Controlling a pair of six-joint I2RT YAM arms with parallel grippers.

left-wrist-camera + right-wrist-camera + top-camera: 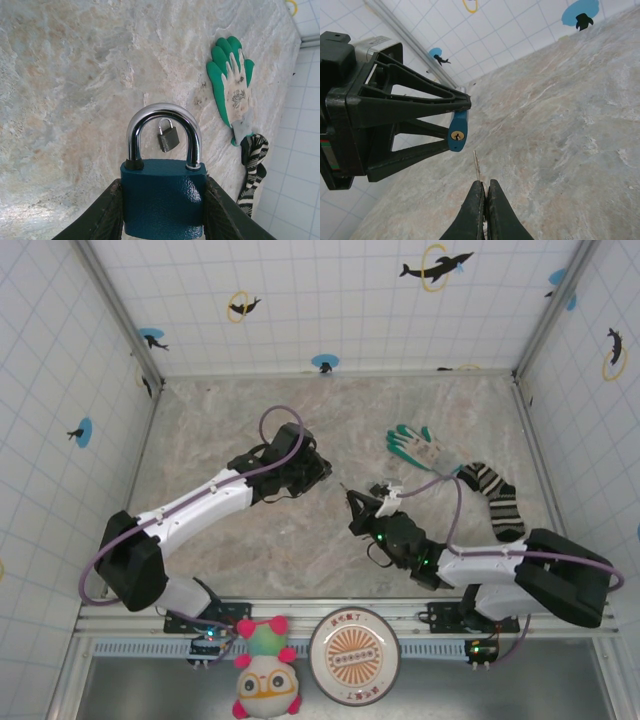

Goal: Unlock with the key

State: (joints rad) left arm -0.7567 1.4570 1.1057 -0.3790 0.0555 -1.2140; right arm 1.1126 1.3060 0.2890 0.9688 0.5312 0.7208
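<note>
Being tiny, stiff and light, the key (477,165) is pinched by the right claw (485,186), best at its head; the padlock (457,132) is clamped by the left claw (164,216).

Green-and-white glove (423,448) on marbled table (300,552), striped sock (495,497) just beside it, plush toy (266,680), round disc (354,655) at near edge

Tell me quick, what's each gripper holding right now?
Left gripper: closed on the blue padlock.
Right gripper: shut on the key, blade sticking out.
</note>
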